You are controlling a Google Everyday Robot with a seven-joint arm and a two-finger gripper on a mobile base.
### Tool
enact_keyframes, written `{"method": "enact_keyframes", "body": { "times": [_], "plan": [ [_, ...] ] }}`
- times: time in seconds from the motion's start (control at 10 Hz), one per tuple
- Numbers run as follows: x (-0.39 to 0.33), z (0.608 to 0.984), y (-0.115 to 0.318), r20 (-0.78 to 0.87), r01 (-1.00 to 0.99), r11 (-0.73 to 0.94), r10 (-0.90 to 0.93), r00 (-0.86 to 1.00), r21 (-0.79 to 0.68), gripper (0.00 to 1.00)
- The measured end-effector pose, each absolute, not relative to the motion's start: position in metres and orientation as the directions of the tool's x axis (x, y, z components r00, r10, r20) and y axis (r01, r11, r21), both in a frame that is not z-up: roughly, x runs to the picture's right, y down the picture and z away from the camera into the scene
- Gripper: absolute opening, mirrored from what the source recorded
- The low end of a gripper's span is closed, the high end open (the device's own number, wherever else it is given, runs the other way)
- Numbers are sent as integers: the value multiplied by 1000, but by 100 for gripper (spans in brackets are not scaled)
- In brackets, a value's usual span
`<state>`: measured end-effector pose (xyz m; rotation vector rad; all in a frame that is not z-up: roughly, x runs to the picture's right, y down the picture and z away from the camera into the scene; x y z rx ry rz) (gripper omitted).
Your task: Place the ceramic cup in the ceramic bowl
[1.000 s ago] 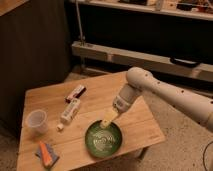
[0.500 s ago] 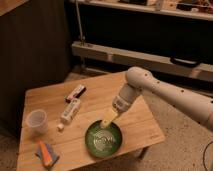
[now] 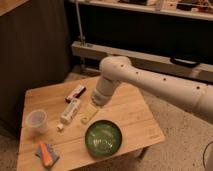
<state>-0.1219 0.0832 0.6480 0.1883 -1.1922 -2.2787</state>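
Note:
The ceramic cup (image 3: 37, 120), a small pale tumbler, stands upright near the left edge of the wooden table (image 3: 130, 117). The ceramic bowl (image 3: 103, 138), dark green and glossy, sits near the table's front edge with nothing in it. My gripper (image 3: 89, 114) hangs from the white arm (image 3: 150, 82) high over the table. It is above and left of the bowl and well right of the cup. It touches neither of them.
A white bottle lies just left of the gripper. A red and white packet (image 3: 76, 93) lies behind it. The bottle's small white cap (image 3: 60, 127) sits near the cup. An orange and blue item (image 3: 46, 154) lies at the front left corner.
The gripper has moved left and slightly back, from over the bowl's rim to beside the white bottle. The cup and bowl have not moved.

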Motion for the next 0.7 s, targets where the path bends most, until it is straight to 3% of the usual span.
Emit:
{"method": "enact_keyframes", "body": {
  "times": [0.7],
  "plan": [
    [-291, 669, 43, 34, 272, -560, -398, -917, 782, 80]
  ]
}}
